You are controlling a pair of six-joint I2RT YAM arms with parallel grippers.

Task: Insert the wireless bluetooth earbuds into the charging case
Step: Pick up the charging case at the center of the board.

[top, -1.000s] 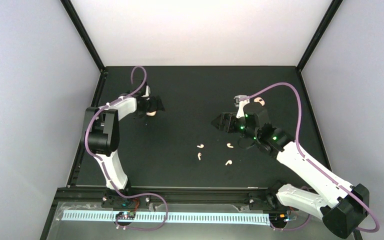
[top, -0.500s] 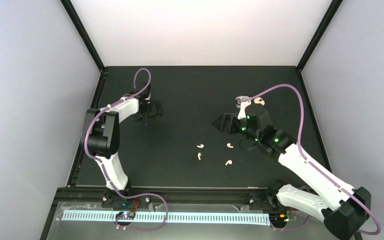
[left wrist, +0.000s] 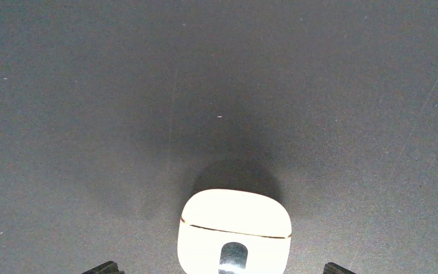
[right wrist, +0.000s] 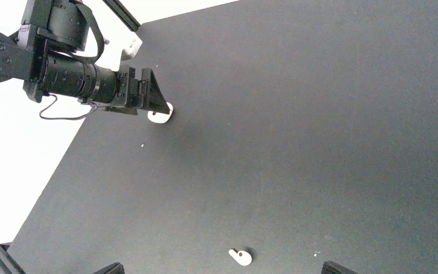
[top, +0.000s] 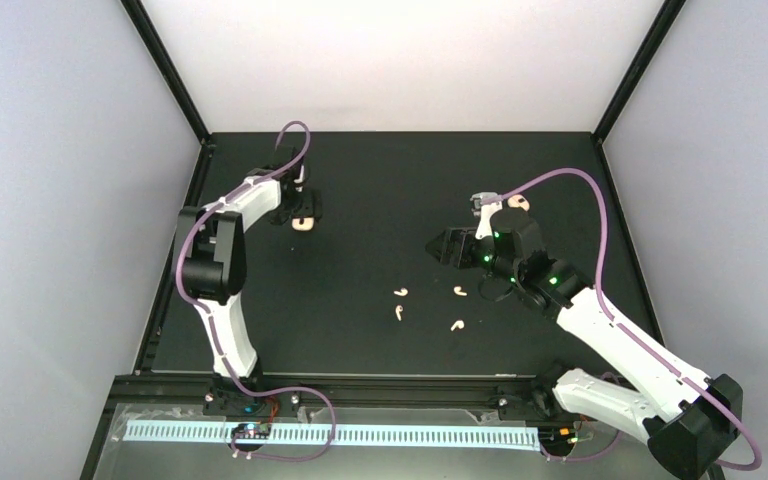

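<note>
Four tiny cream earbuds lie mid-table in the top view: two on the left [top: 400, 292] [top: 398, 313] and two on the right [top: 459, 291] [top: 456, 325]. A closed cream charging case [top: 303, 223] lies at the far left. In the left wrist view the charging case [left wrist: 234, 231] shows a seam line and sits between the wide-apart jaws, untouched. My left gripper [top: 299, 205] [left wrist: 219, 268] is open over it. My right gripper [top: 438, 245] [right wrist: 222, 267] is open and empty, above the table beyond the earbuds. No earbud lies between its fingertips.
A second pale pink case-like object [top: 519, 203] lies behind the right arm's wrist. The left arm [right wrist: 80, 80] and the case [right wrist: 161, 117] show far off in the right wrist view. Black frame posts stand at the table's back corners.
The left wrist has turned and drawn back slightly; the case, hidden under it half a second ago, shows again just past the fingers. The right arm shifted slightly right.
</note>
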